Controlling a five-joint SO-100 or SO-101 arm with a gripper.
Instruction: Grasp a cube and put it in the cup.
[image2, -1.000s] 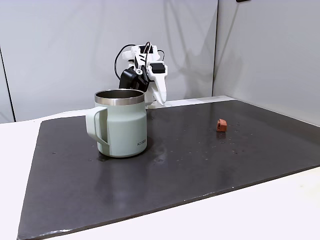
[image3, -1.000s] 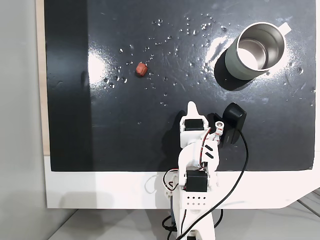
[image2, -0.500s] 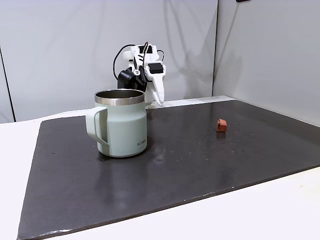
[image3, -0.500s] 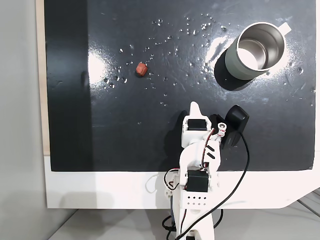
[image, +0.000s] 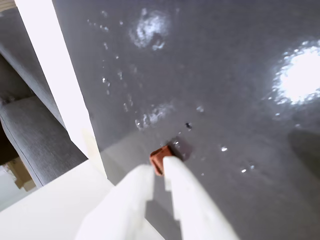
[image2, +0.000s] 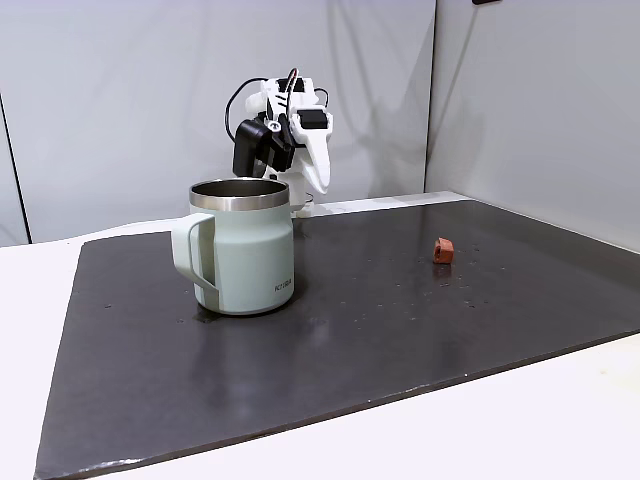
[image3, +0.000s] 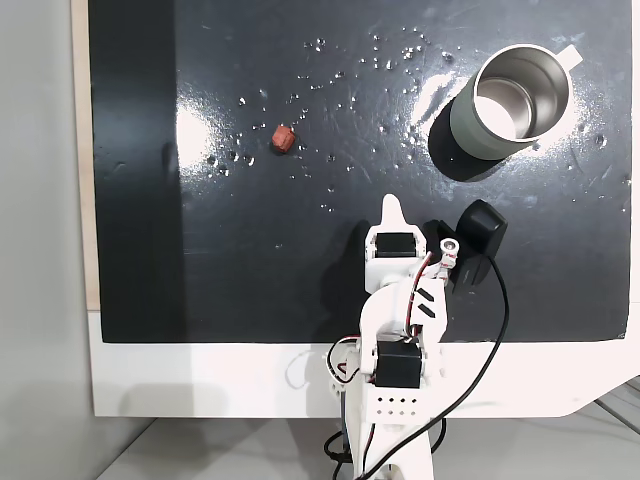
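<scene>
Dark mat (image2: 400, 330), empty cup (image2: 243, 247), cube (image2: 443, 250) apart

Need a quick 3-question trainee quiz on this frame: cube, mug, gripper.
1. True or false: the cube is already inside the mug.
2. In the top-down fixed view, the cube lies on which side of the gripper? A) left B) right C) directly under it
3. Fill in: the mug stands ____ on the dark mat, with its handle pointing left in the side fixed view.

Key:
1. False. The cube sits on the mat, well apart from the mug, whose steel inside looks empty from above.
2. A. The cube is up and to the left of the gripper; the mug is up and to the right.
3. upright.
</scene>
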